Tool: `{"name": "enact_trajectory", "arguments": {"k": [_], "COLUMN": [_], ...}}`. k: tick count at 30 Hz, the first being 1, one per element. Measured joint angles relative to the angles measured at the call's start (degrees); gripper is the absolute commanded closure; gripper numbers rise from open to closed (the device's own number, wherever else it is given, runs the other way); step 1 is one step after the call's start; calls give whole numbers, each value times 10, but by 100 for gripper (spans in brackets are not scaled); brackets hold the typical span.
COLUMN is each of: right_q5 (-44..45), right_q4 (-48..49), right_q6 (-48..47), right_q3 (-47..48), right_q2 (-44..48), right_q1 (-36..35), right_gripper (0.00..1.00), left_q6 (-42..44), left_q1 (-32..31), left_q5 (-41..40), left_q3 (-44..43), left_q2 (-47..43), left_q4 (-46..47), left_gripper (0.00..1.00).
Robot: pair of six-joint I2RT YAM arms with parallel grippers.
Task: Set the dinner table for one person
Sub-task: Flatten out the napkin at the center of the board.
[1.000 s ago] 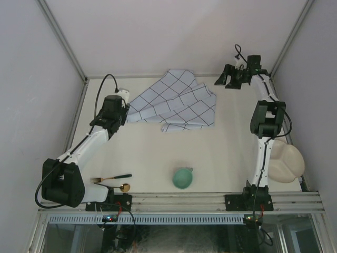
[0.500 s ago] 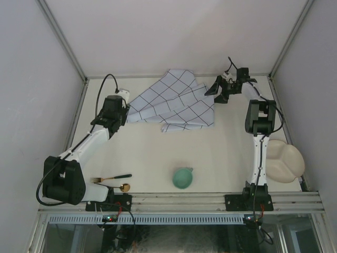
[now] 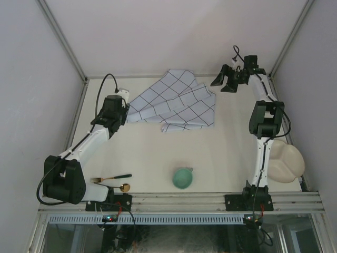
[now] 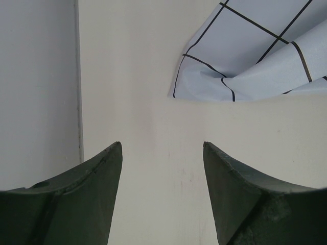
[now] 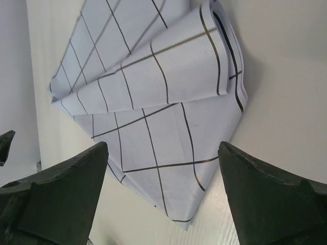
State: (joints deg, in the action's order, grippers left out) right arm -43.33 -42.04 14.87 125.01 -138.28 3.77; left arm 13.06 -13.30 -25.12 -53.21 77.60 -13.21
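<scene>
Looks like the very first step of setting the dinner table (image 3: 158, 153), the big plain cream-white top under both arms: getting the pale-blue checked cloth (image 3: 176, 105) opened out flat. Right now, folded over and bunched up at the far end of that table, with nothing on top of it. Off the cloth's right corner, up in the air, the right gripper (image 5: 163, 148), with jaws wide apart, holding nothing and looking down on the folds. By the cloth's left corner, up in the air over bare table, the left gripper (image 4: 161, 148), with jaws apart too and nothing between them, the tip of the cloth just ahead and not touching. Down at the near edge, well apart from the cloth, a green bowl (image 3: 182, 177), a fork (image 3: 110, 178) with a dark handle and a small gold spoon (image 3: 124, 187). Over on the right side, a pale lumpy thing (image 3: 287, 161), hard to tell what. Next, most likely: go down onto a corner on each side, pinch just the edge, lift a little and pull apart to open the folds. Needs care, because soft cloth slips and drags along in a heap. After that, probably bowl, fork and spoon onto the cloth.
</scene>
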Motion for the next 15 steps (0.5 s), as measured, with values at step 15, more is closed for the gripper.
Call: {"name": "enact_trajectory", "arguments": {"k": [15], "right_q5": [-1], "right_q4": [11], "right_q6": [1], "right_q3": [39], "right_q2": [-46], "right_q1": [-16], "right_gripper": [11], "left_q6": [0], "left_q1": [5], "left_q5": [1], "left_q3": [0], "left_q2": [0], "left_q4": [3], "left_gripper": [31]}}
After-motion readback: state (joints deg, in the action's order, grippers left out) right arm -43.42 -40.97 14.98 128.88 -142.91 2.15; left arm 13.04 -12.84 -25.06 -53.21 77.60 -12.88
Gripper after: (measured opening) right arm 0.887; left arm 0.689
